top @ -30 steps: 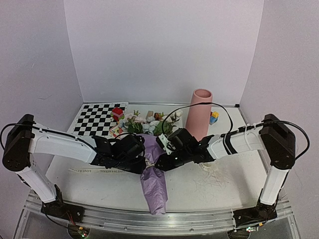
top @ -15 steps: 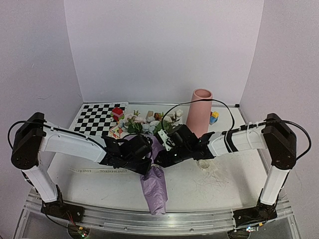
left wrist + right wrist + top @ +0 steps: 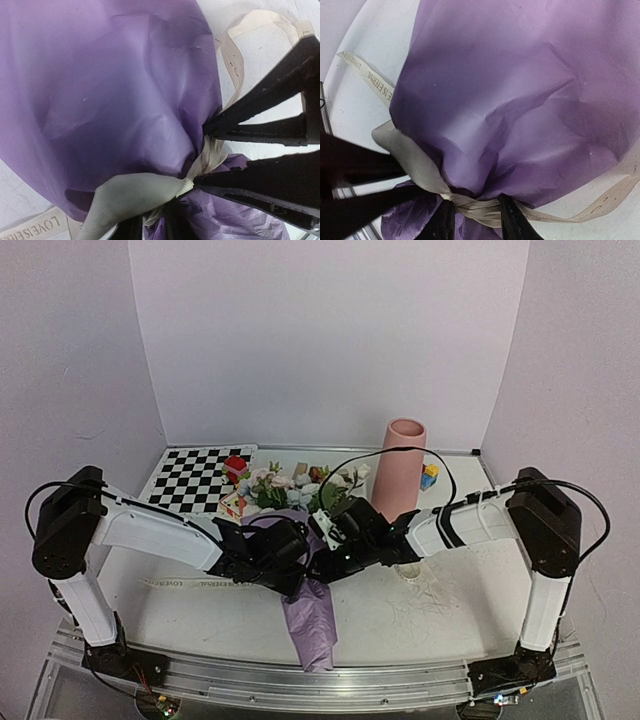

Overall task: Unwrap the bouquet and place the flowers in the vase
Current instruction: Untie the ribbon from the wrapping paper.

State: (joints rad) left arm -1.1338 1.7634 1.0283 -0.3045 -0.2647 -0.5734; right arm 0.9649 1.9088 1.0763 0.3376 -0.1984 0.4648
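Left pincer [image 3: 150, 229] open at ribbon [image 3: 470, 206] loop at bouquet [image 3: 310, 610] waist; right pincer [image 3: 475, 219] jaws apart, astride the knot. Bouquet lies wrapped, front-left of vase [image 3: 402, 470]; flowers [image 3: 290, 488] just left of vase, purple tail pointing away from it.

The cream ribbon [image 3: 369, 76] tied round the bouquet [image 3: 312, 610] carries dark printed capitals. In the right wrist view, the loose tail running toward 10 o'clock from the knot [image 3: 470, 204] reads "LOVE IS ETERNAL", repeated along its length. In the left wrist view, a run of the same ribbon at 8 o'clock from the knot reads "LOVE IS ETER" before the bottom edge cuts it off. The loop at 1 o'clock there shows letters too faint to read, and the print on the strip lying on the table [image 3: 420, 620] in the top view is too small to make out.
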